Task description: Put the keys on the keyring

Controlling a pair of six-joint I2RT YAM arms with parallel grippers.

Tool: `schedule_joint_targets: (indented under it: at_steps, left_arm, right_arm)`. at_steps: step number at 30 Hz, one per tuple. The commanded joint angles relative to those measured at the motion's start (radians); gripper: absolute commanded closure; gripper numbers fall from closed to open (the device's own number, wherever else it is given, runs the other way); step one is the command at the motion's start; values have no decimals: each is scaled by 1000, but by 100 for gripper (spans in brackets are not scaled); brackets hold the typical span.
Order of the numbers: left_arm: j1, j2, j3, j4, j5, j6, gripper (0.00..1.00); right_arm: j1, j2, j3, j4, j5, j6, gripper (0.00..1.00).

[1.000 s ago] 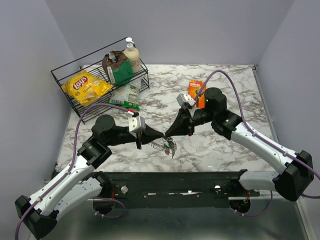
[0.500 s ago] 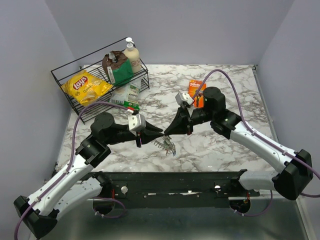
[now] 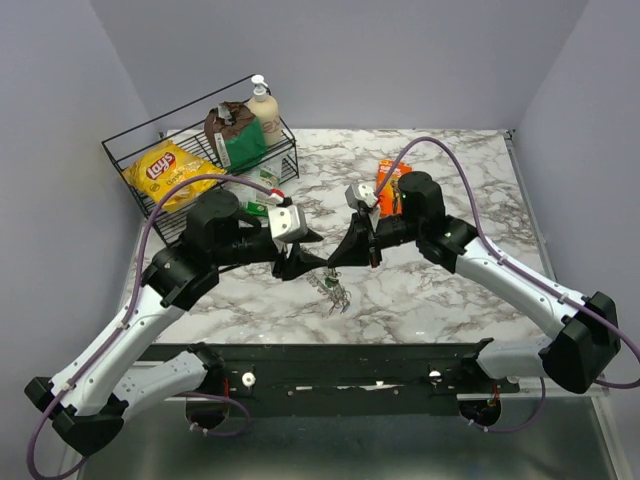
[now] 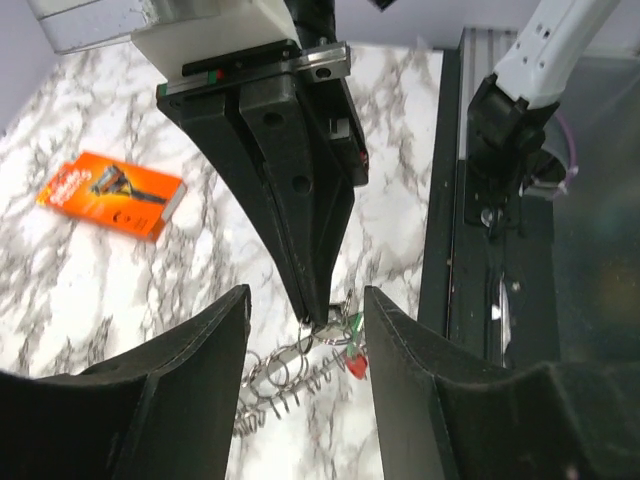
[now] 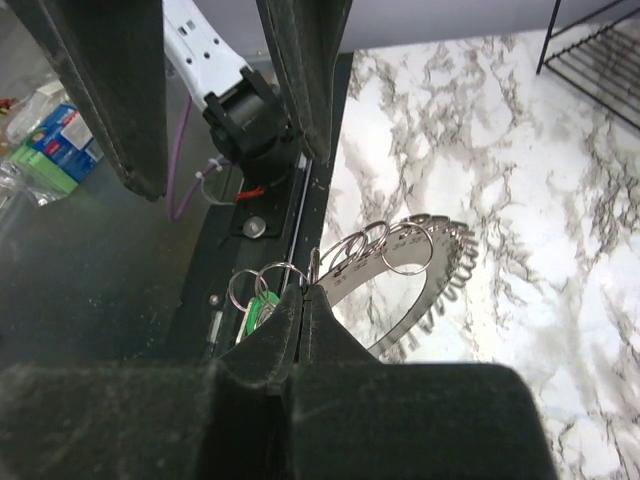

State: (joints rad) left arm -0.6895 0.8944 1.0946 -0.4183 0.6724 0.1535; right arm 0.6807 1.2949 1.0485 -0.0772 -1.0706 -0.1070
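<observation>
Keyring (image 5: 405,262) pinched by the right gripper (image 5: 305,298), left gripper (image 3: 298,262) about half open beside it.
The right gripper's fingers are closed on the keyring, which hangs above the counter (image 3: 450,170) near its front edge. The left gripper holds nothing. A green key (image 4: 352,324) and a red key (image 4: 356,366) dangle at the pinch, too small to tell whether they are threaded on.

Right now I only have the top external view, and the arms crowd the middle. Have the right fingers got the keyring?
Observer: Yes; the right wrist view shows the right fingers shut on the keyring.
Operator: And the other arm?
Observer: Open in the left wrist view: the left fingers flank the right fingers' tips, holding nothing.
Operator: Any keys?
Observer: A green key and a red key sit just below the pinch.
</observation>
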Motion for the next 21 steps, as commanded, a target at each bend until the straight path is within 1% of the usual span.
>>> schedule_joint_targets:
  at_steps: [1,2,4,6,9,13,18,19,21]
  left_arm:
    - [-5,70,116,-284,-54,106,43]
    - [-7,92,125,-309,-54,109,44]
    - [-8,109,133,-310,-47,107,49]
    - [-10,121,136,-315,-45,109,51]
    - [-21,161,152,-346,-59,116,52]
    - [-53,215,171,-370,-77,121,58]
    - [-58,218,145,-317,-94,116,60]
    - [-58,216,143,-310,-94,113,63]
    - [-58,219,140,-297,-96,112,66]
  right_arm:
    - [3,21,64,-117,29,-88,100]
    - [3,26,68,-131,35,-98,100]
    - [3,29,79,-163,41,-120,99]
    - [3,30,82,-182,41,-132,100]
    - [2,35,84,-188,21,-140,100]
    - [2,35,84,-187,-14,-145,100]
    - [2,30,82,-187,-20,-146,100]
    - [2,30,82,-187,-23,-146,100]
    - [2,29,81,-187,-25,-148,100]
